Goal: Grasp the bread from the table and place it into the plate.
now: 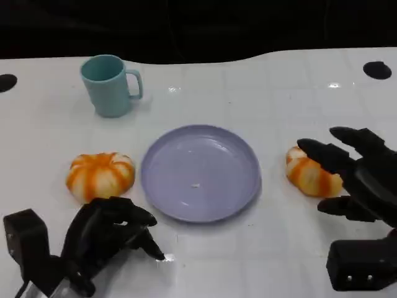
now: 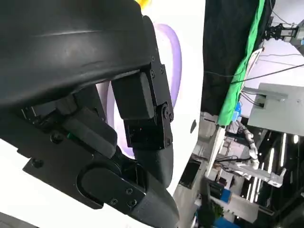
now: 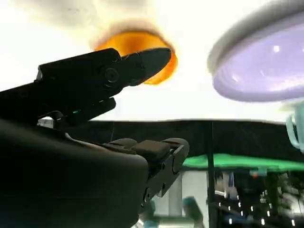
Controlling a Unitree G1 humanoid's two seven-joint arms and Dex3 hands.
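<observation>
At frame right, the bread (image 1: 308,174), judged soft and light, is flanked by the spread, empty right hand (image 1: 356,177); sides should be gripped gently.

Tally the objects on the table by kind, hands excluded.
Bread: 2, left bread lying free, right bread at the right hand, whose fingers are spread around it
Plate: 1, purple plate between them
Mug: 1, teal mug behind the left bread
Total: 4
</observation>
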